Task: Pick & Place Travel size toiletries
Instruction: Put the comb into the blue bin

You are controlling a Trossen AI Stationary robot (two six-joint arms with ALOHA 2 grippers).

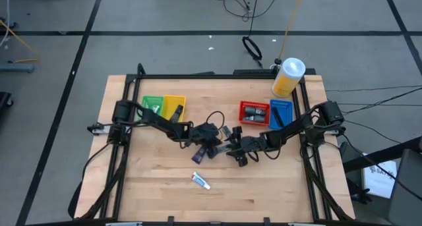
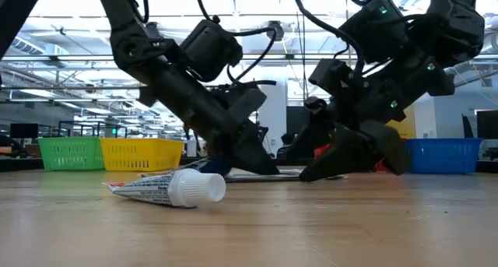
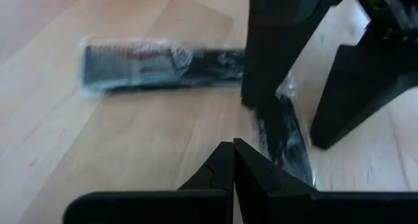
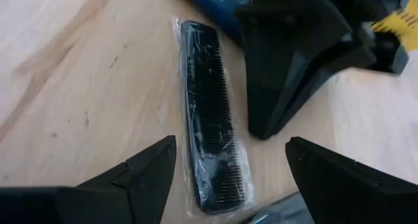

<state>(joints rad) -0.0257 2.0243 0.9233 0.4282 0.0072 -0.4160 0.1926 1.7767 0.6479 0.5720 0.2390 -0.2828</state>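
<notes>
At the centre of the high view, the left gripper (image 1: 210, 149) is resting low with jaws fully closed, empty. The right gripper (image 1: 235, 151) is spreading its jaws wide over 1 wrapped black comb (image 4: 214, 116) lying on the counter (image 1: 277, 186). A white tube (image 1: 200, 180) is lying at lower centre.

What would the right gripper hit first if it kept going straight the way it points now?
Most likely the wrapped black comb, lying flat between the open right gripper fingers. The left gripper sits just beyond; depth is unclear.
</notes>
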